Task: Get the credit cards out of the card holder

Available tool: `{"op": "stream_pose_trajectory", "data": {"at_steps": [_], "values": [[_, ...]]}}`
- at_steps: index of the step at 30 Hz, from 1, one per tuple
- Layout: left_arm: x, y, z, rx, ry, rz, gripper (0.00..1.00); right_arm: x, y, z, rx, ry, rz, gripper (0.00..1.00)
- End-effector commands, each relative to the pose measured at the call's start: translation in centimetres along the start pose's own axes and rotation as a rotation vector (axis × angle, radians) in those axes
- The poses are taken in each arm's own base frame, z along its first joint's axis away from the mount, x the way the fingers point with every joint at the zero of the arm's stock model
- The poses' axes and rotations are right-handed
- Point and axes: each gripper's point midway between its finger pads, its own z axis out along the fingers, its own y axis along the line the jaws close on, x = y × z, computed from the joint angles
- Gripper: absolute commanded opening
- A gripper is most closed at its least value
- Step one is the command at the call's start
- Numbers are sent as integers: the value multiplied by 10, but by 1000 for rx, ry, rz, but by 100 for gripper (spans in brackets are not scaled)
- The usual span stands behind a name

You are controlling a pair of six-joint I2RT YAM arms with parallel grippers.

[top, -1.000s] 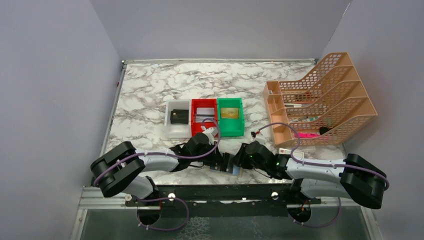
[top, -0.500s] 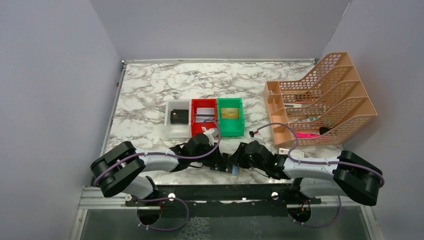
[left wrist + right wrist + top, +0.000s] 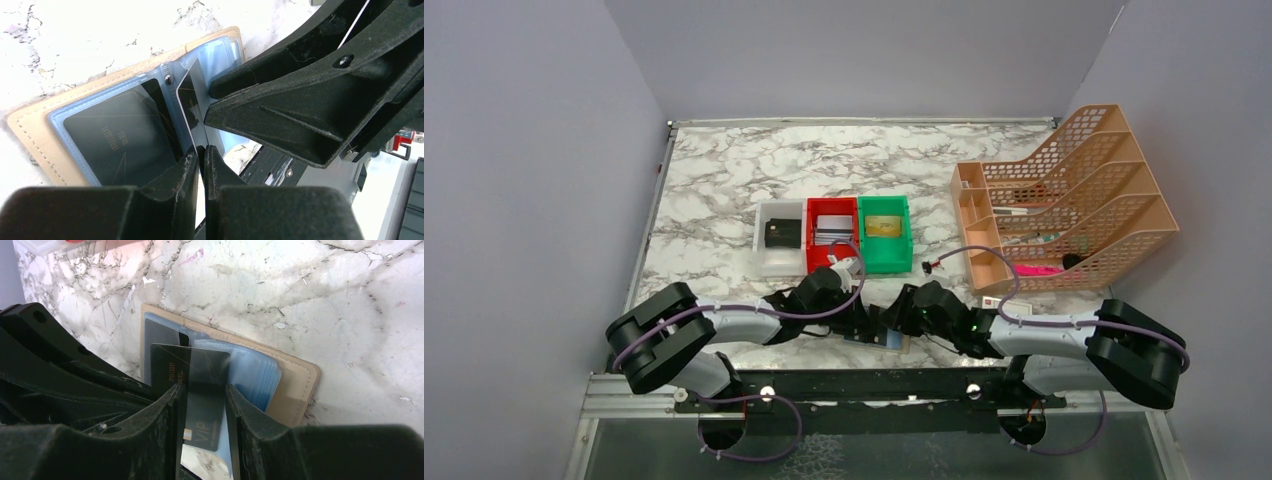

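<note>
The tan card holder [image 3: 898,342] lies open at the table's near edge, between both grippers. In the left wrist view its tan cover [image 3: 30,135] holds blue sleeves, with a dark card [image 3: 120,137] in one. My left gripper [image 3: 202,150] is shut on the edge of a dark credit card [image 3: 200,370] marked VIP, which stands half out of a sleeve. My right gripper [image 3: 204,390] is open, with its fingertips on either side of that card's face and the blue sleeves [image 3: 255,375] behind. In the top view the left gripper [image 3: 867,325] and right gripper [image 3: 894,322] almost touch.
A white bin [image 3: 781,235] with a black item, a red bin [image 3: 832,230] and a green bin [image 3: 885,232] stand in a row at mid table. A peach file rack [image 3: 1064,200] stands at the right. A small white box [image 3: 996,300] lies before it.
My right arm has edged slightly left toward the holder. The left arm and the holder have stayed put.
</note>
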Motion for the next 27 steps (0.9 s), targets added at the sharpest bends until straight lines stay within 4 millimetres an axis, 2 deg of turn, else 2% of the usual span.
{"op": "stream_pose_trajectory", "data": {"at_steps": [1,4,8,16,20,24,27], "values": [[-4,2,-6,-10,-44,23,9,23,-53,-8,185,78,-46,40],[-8,15,-11,-97,-59,27,7,17,-58,-11,218,56,-62,41],[-23,21,-27,-183,-125,48,3,11,-63,-13,246,24,-78,41],[-48,25,-71,-266,-293,41,0,-2,-49,-9,239,6,-150,42],[-53,28,-85,-291,-327,48,0,-9,-26,-7,169,12,-205,42],[-61,37,-93,-341,-328,65,0,-17,8,-11,38,9,-264,44],[-76,46,-101,-333,-331,30,0,-21,24,-17,-27,-4,-282,46]]}}
